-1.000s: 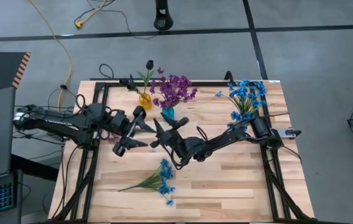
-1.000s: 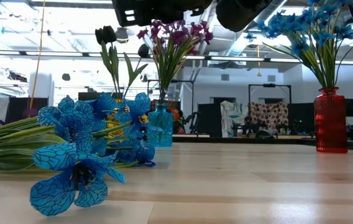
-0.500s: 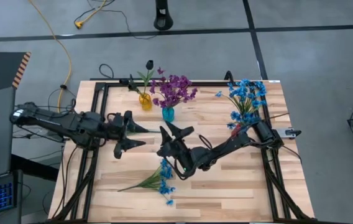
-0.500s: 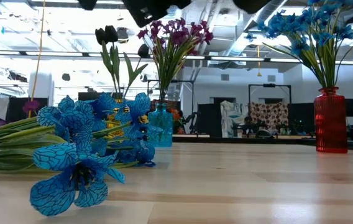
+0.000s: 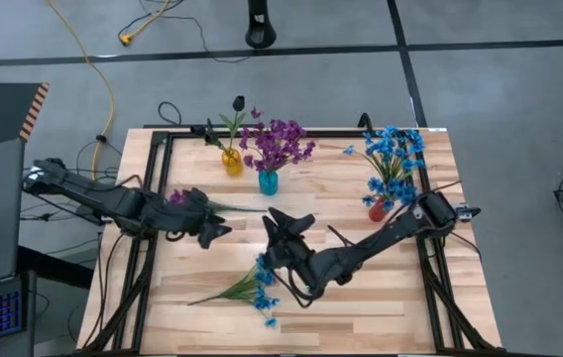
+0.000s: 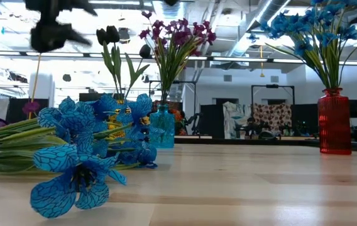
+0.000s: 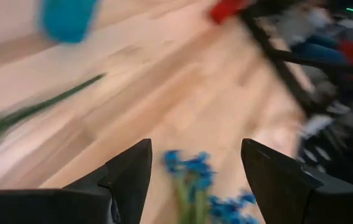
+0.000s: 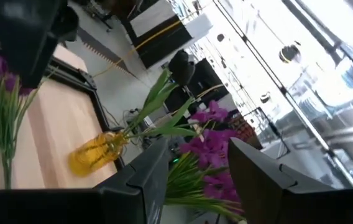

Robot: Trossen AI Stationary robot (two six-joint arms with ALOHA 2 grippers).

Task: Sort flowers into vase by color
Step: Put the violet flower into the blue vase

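Workshop behind, wooden table [image 5: 381,288]. Sorted along far edge: blue bunch in red vase [image 5: 377,210], purple in teal vase [image 5: 268,182], dark in yellow vase [image 5: 231,162]. Blue flowers [image 5: 260,285] lie unsorted near front edge. Left gripper [image 5: 212,229] over left side, fingers apart, empty. Right gripper [image 5: 283,226] stretched mid-table, fingers apart, empty.

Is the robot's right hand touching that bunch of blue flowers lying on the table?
Apart. In the high view the right hand sits open, overlapping the edge of the blue flowers, but above them.
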